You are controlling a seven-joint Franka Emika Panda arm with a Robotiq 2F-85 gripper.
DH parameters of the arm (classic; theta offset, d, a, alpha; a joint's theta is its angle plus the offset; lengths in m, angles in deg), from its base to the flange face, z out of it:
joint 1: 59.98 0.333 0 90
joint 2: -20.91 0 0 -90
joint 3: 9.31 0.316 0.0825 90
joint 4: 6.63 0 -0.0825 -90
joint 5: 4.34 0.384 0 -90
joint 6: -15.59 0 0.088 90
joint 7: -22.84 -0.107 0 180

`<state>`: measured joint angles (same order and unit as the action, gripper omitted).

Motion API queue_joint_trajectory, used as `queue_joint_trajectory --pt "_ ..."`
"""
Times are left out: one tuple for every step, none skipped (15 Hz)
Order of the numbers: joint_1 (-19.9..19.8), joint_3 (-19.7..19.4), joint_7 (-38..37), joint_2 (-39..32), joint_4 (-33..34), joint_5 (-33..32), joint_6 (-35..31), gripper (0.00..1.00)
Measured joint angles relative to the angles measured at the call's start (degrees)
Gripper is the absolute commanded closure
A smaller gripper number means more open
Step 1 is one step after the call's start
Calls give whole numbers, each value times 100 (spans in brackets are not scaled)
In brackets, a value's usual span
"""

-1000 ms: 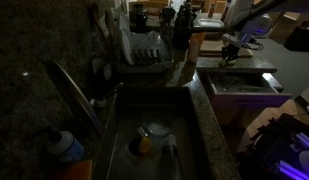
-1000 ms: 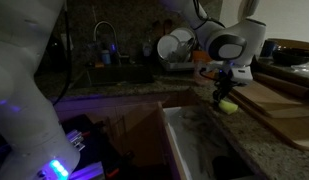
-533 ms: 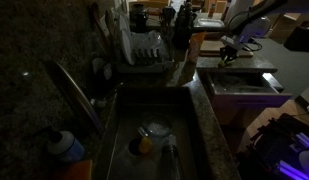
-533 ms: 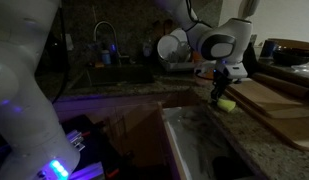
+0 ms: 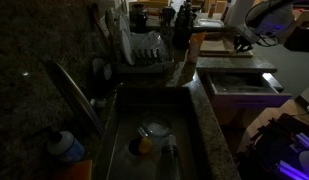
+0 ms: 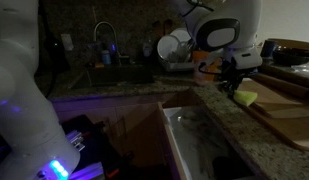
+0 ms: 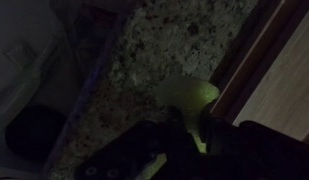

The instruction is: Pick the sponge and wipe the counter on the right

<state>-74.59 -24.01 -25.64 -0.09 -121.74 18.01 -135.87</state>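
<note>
The dark speckled desk (image 6: 216, 128) is running past a sink (image 5: 184, 108). The sink is holding a glass bowl (image 5: 154, 130) and a small round orange object (image 5: 143, 146). A dish rack (image 5: 146, 55) beyond the sink is carrying plates. The arm (image 6: 219, 30) is reaching down at the right. Its tool (image 6: 237, 91) is pointing downward and gripping the sponge (image 6: 247, 98). The sponge is hanging above the desk, just beside a wooden board (image 6: 284, 110).

One sponge (image 6: 247, 98), one gripper (image 6: 234, 88), one sink (image 5: 119, 120) holding one bowl (image 5: 155, 130) and one orange ball (image 5: 144, 146), one faucet (image 5: 74, 90) rising, one bottle (image 5: 62, 147) standing, one rack (image 5: 149, 60) sitting behind.
</note>
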Motion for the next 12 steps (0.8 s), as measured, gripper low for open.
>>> queue_joint_trajectory --pt "-11 0 1 82 -54 5 0 95" --pt "-7 0 -3 108 -66 0 3 95" --pt "3 0 -10 104 -63 -26 41 95" --pt "23 5 -4 97 -65 -93 237 95" --pt "69 18 7 100 -101 -190 478 95" --pt "166 26 -10 116 -209 -354 632 95" --pt "318 22 -93 136 -381 -608 709 95" --pt "493 15 -242 161 -567 -894 782 95" --pt "691 -5 -459 215 -772 -1249 844 95" --pt "908 -48 -746 294 -994 -1694 886 95" --pt "1111 -80 -988 408 -1216 -2119 972 95" --pt "1280 -81 -1125 554 -1442 -2479 1068 95"
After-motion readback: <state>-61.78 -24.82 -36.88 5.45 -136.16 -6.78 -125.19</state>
